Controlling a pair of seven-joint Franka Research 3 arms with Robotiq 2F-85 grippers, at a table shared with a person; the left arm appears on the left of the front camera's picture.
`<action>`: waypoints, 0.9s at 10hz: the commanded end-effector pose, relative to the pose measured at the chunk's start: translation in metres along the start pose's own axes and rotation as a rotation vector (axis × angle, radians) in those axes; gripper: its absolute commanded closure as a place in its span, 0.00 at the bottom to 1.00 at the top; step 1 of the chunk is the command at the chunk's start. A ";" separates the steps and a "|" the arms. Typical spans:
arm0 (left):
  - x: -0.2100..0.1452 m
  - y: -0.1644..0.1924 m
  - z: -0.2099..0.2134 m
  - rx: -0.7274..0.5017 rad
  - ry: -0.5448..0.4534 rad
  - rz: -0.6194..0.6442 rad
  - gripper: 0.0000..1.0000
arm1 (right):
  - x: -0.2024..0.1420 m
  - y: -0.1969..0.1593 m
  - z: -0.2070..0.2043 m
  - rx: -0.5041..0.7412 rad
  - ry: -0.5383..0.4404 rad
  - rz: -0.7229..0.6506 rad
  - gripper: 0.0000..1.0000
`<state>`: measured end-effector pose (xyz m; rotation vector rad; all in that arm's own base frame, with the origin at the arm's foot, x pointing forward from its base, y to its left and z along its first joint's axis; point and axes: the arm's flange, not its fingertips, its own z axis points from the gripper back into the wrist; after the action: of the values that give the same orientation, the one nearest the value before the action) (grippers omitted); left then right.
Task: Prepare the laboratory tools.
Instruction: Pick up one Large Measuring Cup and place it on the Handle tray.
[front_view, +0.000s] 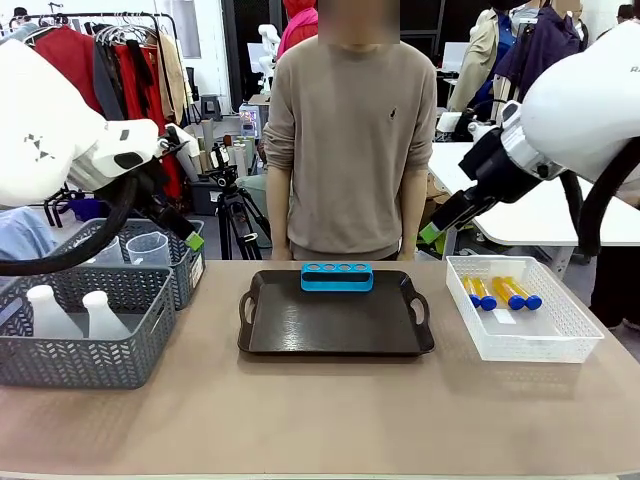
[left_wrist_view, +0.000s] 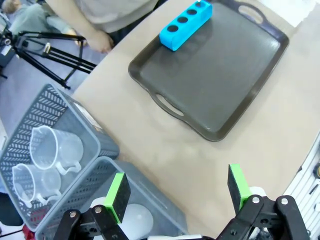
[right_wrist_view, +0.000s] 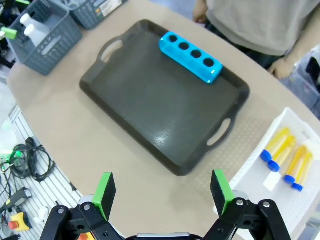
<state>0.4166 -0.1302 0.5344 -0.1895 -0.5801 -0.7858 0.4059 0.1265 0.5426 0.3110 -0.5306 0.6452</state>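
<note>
Hovering above the desk (front_view: 320, 420), the left pincer (left_wrist_view: 178, 192) and right pincer (right_wrist_view: 162, 192) both gape apart, empty. The blue rack (front_view: 337, 276) sits at 12 o'clock on the tray (front_view: 330, 325); four tubes (front_view: 500, 292) lie in the white basket (front_view: 520, 350) at 3 o'clock.

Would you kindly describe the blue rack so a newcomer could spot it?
Find the dark brown tray in the middle of the table. At its far edge, nearest the person, sits the blue rack. It alone is a bright blue block with four round holes.
</note>
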 end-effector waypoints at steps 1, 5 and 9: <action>0.000 -0.005 0.000 0.023 -0.002 -0.007 0.00 | 0.003 0.009 -0.001 0.019 0.013 0.010 0.00; 0.004 -0.002 0.012 -0.118 0.010 -0.100 0.00 | 0.001 0.008 -0.003 0.000 0.016 0.015 0.00; 0.035 0.012 0.053 -0.216 -0.051 -0.187 0.00 | 0.029 -0.007 0.052 0.195 0.033 0.042 0.00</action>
<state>0.4066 -0.1321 0.5948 -0.3623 -0.5507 -1.0011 0.3984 0.1240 0.5900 0.4204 -0.4671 0.7045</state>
